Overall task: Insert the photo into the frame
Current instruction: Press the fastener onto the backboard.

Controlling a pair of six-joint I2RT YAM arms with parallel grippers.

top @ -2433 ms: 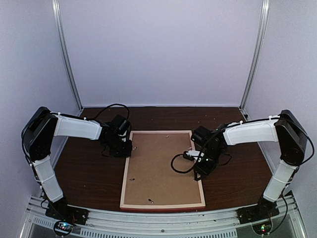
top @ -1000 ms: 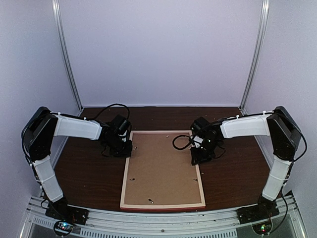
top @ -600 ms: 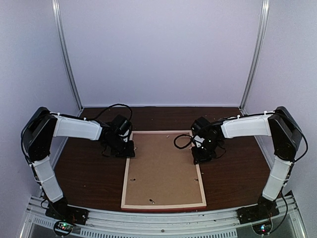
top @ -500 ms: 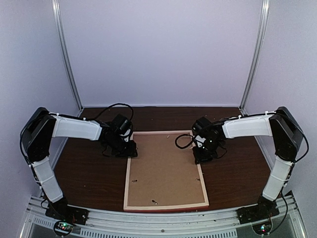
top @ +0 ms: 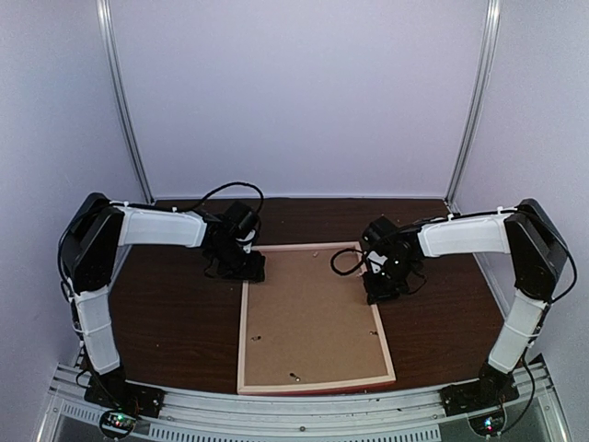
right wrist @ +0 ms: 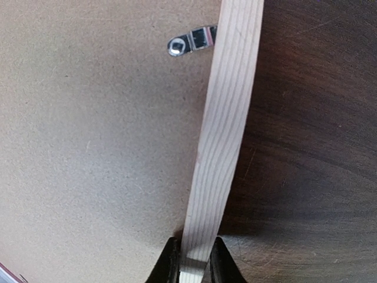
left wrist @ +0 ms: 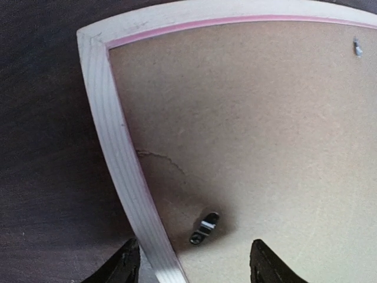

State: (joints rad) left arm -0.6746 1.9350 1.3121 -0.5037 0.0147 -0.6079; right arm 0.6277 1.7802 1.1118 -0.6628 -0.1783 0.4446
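Note:
The frame (top: 243, 341) lies face down on the dark table, its pale wood back up and a brown backing board (top: 308, 313) inside it. The photo is hidden. My left gripper (top: 247, 269) stands open over the far left corner, one finger (left wrist: 126, 265) outside the left bar (left wrist: 112, 130), the other finger (left wrist: 265, 266) over the board, with a small metal clip (left wrist: 204, 229) between them. My right gripper (top: 379, 293) is shut on the frame's right bar (right wrist: 227, 118), its fingertips (right wrist: 171, 262) pinching both sides of the bar.
A second metal clip (right wrist: 191, 41) sits by the right bar. Two more small clips (top: 293, 376) show on the board near its front edge. A metal rail (top: 294, 405) runs along the near table edge. Pale walls close off the back and sides.
The frame has slid and turned, its near end now further right. My left gripper has opened and shifted right with the corner. My right gripper has closed on the right bar.

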